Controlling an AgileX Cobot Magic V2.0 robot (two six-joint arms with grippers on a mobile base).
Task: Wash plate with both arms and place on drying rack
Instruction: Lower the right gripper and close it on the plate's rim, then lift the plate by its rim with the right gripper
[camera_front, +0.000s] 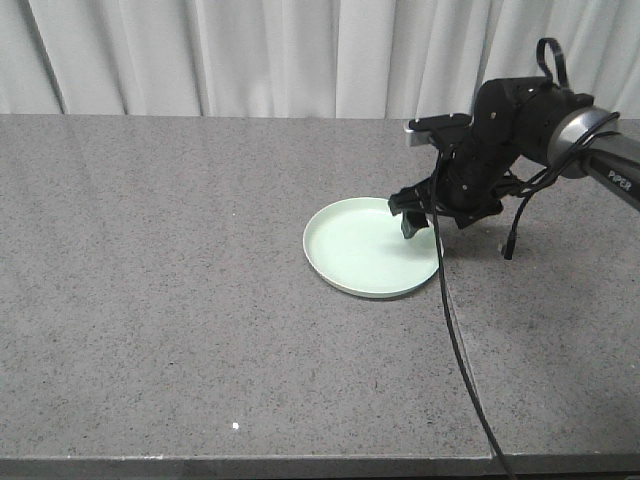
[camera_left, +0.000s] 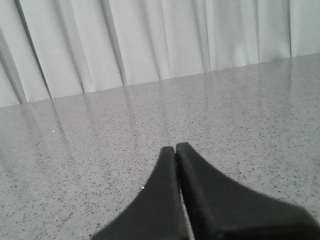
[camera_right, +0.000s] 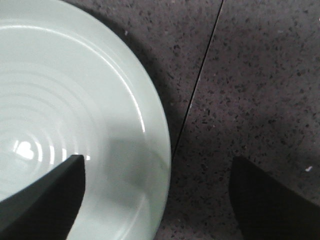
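The pale mint-green plate (camera_front: 365, 250) lies flat on the grey stone counter, right of the middle. My right arm (camera_front: 520, 125) reaches in from the right, and its gripper (camera_front: 418, 220) hangs over the plate's right rim. In the right wrist view the right gripper (camera_right: 157, 161) is open and straddles the rim of the plate (camera_right: 75, 100): one finger (camera_right: 50, 200) is over the plate, the other (camera_right: 265, 200) over the counter. My left gripper (camera_left: 175, 148) is shut with nothing in it, raised over bare counter. The drying rack is out of view.
A thin seam (camera_front: 447, 310) runs across the counter just right of the plate. A black cable (camera_front: 468, 375) hangs from the right arm down past the counter's front edge. White curtains (camera_front: 250, 55) close off the back.
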